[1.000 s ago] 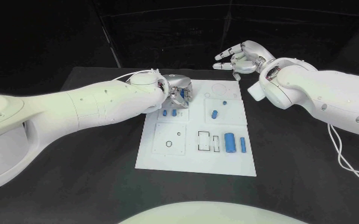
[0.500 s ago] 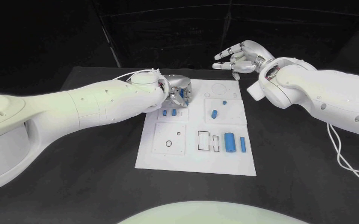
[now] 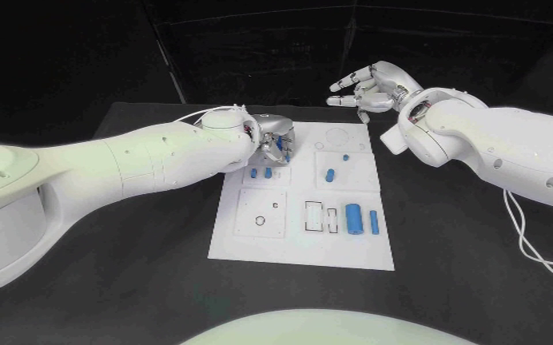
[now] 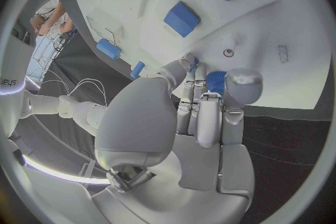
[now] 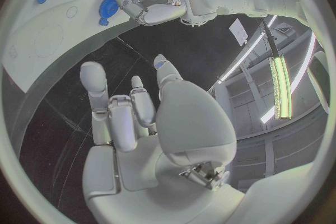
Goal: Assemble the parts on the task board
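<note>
Left hand [image 3: 273, 141] curled low over the task board's [image 3: 302, 249] far-left corner, pinching a small blue part [image 4: 216, 80] at the fingertips, likely to seat it. Right hand [image 3: 371, 88] raised beyond the far edge, fingers spread, empty, keeping clear.

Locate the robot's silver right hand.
In the head view, the silver right hand hangs open above the black table, past the white task board's far right corner.
</note>
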You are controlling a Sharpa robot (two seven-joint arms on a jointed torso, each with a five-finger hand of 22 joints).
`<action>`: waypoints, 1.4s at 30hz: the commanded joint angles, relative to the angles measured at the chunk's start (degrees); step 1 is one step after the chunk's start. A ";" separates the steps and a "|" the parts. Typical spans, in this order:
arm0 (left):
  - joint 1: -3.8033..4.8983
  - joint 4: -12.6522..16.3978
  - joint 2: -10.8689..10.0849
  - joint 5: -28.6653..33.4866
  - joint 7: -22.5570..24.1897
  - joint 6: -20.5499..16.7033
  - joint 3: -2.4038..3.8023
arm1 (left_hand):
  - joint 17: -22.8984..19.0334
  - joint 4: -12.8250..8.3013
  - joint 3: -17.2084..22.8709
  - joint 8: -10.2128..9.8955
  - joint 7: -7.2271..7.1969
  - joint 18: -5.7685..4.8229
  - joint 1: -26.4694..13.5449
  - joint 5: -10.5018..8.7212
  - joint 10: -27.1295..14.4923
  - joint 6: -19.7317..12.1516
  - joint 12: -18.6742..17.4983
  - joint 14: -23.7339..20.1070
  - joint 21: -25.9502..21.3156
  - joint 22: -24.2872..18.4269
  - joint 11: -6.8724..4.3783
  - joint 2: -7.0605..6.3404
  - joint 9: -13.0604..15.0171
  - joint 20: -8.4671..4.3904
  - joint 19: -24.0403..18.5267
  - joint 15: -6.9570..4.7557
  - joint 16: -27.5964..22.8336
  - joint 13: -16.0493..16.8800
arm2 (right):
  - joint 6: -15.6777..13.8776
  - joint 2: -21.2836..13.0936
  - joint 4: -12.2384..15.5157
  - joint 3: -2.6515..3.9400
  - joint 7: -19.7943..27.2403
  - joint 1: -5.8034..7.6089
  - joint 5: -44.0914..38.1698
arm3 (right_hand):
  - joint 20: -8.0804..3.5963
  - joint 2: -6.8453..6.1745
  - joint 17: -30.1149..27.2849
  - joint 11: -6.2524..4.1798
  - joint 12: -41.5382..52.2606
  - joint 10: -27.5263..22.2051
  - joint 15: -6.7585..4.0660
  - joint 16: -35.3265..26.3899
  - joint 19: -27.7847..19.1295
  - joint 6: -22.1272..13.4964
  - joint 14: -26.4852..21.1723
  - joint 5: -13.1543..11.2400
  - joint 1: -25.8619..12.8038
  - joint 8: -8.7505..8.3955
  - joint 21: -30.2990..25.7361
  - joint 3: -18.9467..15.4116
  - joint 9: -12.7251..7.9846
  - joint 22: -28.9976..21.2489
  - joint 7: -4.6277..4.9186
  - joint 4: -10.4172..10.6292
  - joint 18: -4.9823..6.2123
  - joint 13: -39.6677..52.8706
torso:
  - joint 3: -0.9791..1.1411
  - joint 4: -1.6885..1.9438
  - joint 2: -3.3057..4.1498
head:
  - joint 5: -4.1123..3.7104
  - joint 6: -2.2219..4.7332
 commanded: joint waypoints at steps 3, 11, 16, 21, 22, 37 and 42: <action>-0.17 0.44 -0.43 -0.49 0.35 -0.90 -0.13 | -0.02 -0.12 0.70 -0.34 -0.03 -0.84 -0.10 -0.01 0.73 0.55 -0.40 2.21 0.62 0.46 0.00 0.57 0.11 -0.15 0.30 -0.32 0.26 0.08 | 0.19 0.05 0.08 0.04 0.61 0.10 -0.09 | -0.24 0.62 0.52 -0.05 0.22 0.11 -0.46 -0.20 0.33 -0.26 3.12 0.07 0.07 0.33 -0.33 -0.34 -0.07 0.07 -0.18 -0.08 0.82 0.09 | -0.01 0.05 -0.02 | -0.04 0.07; -0.06 3.10 -2.90 -0.15 1.18 -4.38 0.19 | -0.03 -0.37 1.37 -0.32 -0.07 -0.94 -0.52 -0.03 1.56 1.27 -0.76 2.22 1.16 1.09 -0.09 0.32 0.19 -0.21 0.42 -0.39 0.31 0.11 | 0.15 0.07 -0.11 0.04 0.69 0.09 -0.09 | -0.24 0.72 0.57 -0.06 0.26 0.14 -0.47 -0.18 0.35 -0.25 3.13 0.11 0.08 0.37 -0.33 -0.37 -0.07 0.07 -0.19 -0.04 0.82 0.12 | 0.03 0.13 -0.08 | 0.04 0.28; 0.01 4.64 -4.30 0.30 1.17 -5.34 0.91 | -0.05 -0.42 1.47 -0.36 -0.06 -0.95 -0.62 -0.03 1.68 1.36 -0.86 2.22 1.22 1.17 -0.10 0.22 0.19 -0.22 0.44 -0.40 0.32 0.11 | 0.14 0.11 -0.22 0.04 0.72 0.09 -0.09 | -0.24 0.73 0.58 -0.06 0.26 0.14 -0.47 -0.17 0.36 -0.25 3.14 0.11 0.08 0.38 -0.33 -0.38 -0.07 0.07 -0.19 -0.04 0.82 0.12 | 0.00 0.07 0.00 | 0.27 0.59; 0.03 6.55 -6.15 0.60 0.90 -5.68 1.45 | -0.08 -0.46 1.53 -0.40 -0.05 -0.96 -0.72 -0.04 1.75 1.40 -0.96 2.22 1.25 1.21 -0.09 0.12 0.18 -0.22 0.45 -0.40 0.31 0.10 | 0.15 0.11 -0.26 0.04 0.74 0.09 -0.09 | -0.24 0.73 0.58 -0.06 0.26 0.14 -0.47 -0.17 0.36 -0.25 3.14 0.11 0.08 0.38 -0.33 -0.38 -0.07 0.07 -0.19 -0.04 0.82 0.12 | 0.02 0.06 -0.02 | 0.35 0.65; 0.04 7.06 -6.69 0.64 0.80 -5.70 1.53 | -0.09 -0.46 1.55 -0.41 -0.04 -0.96 -0.74 -0.04 1.76 1.41 -0.98 2.22 1.26 1.22 -0.09 0.09 0.18 -0.23 0.45 -0.40 0.31 0.10 | 0.16 0.10 -0.28 0.04 0.74 0.09 -0.09 | -0.24 0.73 0.58 -0.06 0.26 0.14 -0.47 -0.17 0.36 -0.25 3.14 0.11 0.08 0.38 -0.33 -0.38 -0.07 0.07 -0.19 -0.04 0.82 0.12 | 0.00 0.09 -0.02 | 0.34 0.67; 0.07 10.20 -13.05 1.74 -0.95 -2.36 1.73 | -0.30 -0.41 1.69 -0.52 -0.11 -0.99 -1.50 -0.06 2.26 1.79 -1.38 2.19 1.39 1.43 -0.13 -0.35 0.20 -0.24 0.46 -0.42 0.27 0.11 | 0.19 0.03 -0.42 0.04 0.73 0.08 -0.09 | -0.24 0.73 0.58 -0.06 0.26 0.14 -0.47 -0.17 0.36 -0.25 3.14 0.11 0.08 0.38 -0.33 -0.38 -0.07 0.07 -0.19 -0.04 0.82 0.12 | -0.02 0.03 0.04 | 0.90 0.64; 0.06 10.04 -13.21 1.98 -1.03 -2.37 1.72 | -0.30 -0.41 1.69 -0.52 -0.11 -0.99 -1.50 -0.06 2.26 1.79 -1.38 2.19 1.39 1.43 -0.13 -0.35 0.20 -0.24 0.46 -0.42 0.27 0.11 | 0.20 0.06 -0.44 0.04 0.74 0.08 -0.09 | -0.24 0.73 0.58 -0.06 0.26 0.14 -0.47 -0.17 0.36 -0.25 3.14 0.11 0.08 0.38 -0.33 -0.38 -0.07 0.07 -0.19 -0.04 0.82 0.12 | 0.01 -0.04 0.02 | 1.09 0.55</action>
